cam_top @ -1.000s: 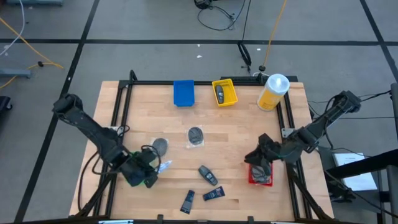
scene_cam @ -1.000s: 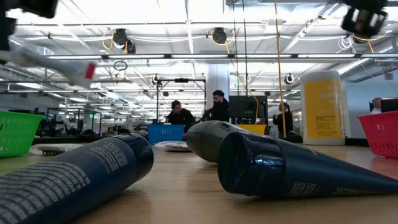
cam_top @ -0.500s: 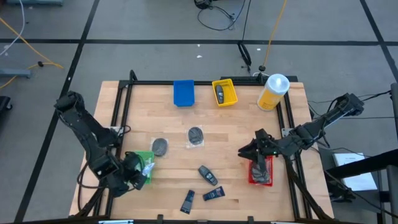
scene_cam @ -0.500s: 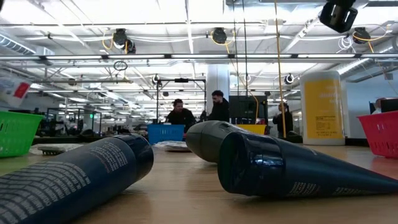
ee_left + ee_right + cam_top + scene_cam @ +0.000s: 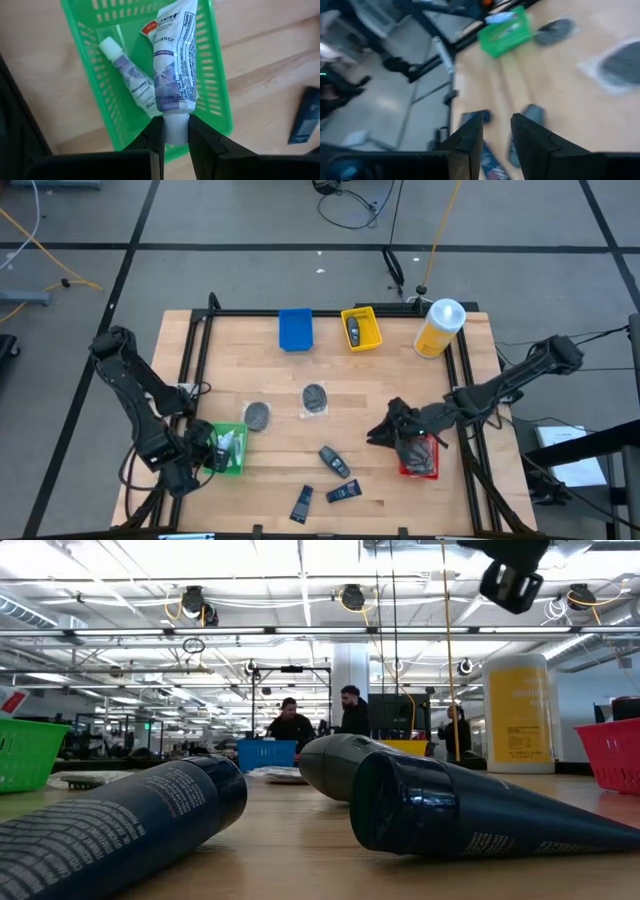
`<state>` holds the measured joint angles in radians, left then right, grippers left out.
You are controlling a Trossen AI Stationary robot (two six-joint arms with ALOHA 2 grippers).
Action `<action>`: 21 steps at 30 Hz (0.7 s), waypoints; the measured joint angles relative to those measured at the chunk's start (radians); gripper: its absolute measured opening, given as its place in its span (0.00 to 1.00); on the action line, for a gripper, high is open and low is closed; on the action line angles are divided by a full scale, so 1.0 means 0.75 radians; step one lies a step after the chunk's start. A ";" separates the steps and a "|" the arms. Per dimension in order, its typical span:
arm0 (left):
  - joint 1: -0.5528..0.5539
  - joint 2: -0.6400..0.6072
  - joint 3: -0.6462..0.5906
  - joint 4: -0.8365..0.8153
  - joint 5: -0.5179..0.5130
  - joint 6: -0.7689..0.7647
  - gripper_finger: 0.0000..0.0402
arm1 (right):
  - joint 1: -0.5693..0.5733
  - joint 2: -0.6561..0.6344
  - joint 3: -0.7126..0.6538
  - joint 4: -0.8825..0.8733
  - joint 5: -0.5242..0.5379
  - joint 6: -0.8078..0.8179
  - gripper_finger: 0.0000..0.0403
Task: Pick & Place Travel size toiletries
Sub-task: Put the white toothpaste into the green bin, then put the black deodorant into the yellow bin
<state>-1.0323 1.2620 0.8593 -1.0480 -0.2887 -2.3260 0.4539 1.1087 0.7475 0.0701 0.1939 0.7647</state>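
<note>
Toothpaste tube (image 5: 172, 55): white and purple, gripped by its white cap, body reaching over the green basket (image 5: 215, 90); red mark near its far end.
Second small tube (image 5: 131, 76): white cap, purplish print, lying inside the green basket beside the held tube.
Green basket, high view (image 5: 240, 465): near the counter's left front, white tubes visible in it.
Left pincer (image 5: 175, 131): clenched on the toothpaste tube's cap, one dark finger on each side; at the basket's left edge in the high view (image 5: 205, 452).
Dark blue flat tubes: two at the counter's front, one (image 5: 301, 503) tilted, one (image 5: 343, 493) just right of it; filling the low view's foreground (image 5: 470, 810).
Dark oval piece (image 5: 334, 461): between the basket and the red tray, near the front tubes.
Grey round discs: one (image 5: 258, 415) just behind the basket, one (image 5: 315, 397) at mid-counter, each on a clear wrapper.
Right pincer (image 5: 378, 432): released, fingers apart with nothing between them, raised off the counter (image 5: 400, 380), just left of the red tray (image 5: 408, 470).
Red tray: dark items inside, partly hidden by the right arm.
Yellow tray (image 5: 372, 328): at the back, one dark item inside.
Blue tray (image 5: 295, 329): left of the yellow tray.
Yellow bottle (image 5: 440, 327): white cap, back right corner.
Background, low view: people (image 5: 292, 725) beyond the counter.
</note>
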 joint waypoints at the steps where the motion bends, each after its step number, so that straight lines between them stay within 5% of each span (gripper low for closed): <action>1: 0.007 0.001 0.000 -0.003 0.001 0.008 0.13 | -0.010 0.023 0.000 0.050 -0.036 -0.002 0.23; 6: 0.047 0.001 0.000 -0.009 0.001 0.081 0.17 | -0.046 0.126 0.000 0.282 -0.092 -0.049 0.23; 12: 0.078 0.001 0.000 -0.007 0.004 0.133 0.35 | -0.080 0.181 0.000 0.420 -0.086 -0.171 0.23; 21: 0.139 -0.034 0.001 0.000 0.178 0.237 0.58 | -0.138 0.184 0.158 0.276 -0.042 -0.392 0.23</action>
<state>-0.9281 1.2363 0.8597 -1.0481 -0.1549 -2.1479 0.3503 1.2465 0.8661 0.2771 0.1622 0.4706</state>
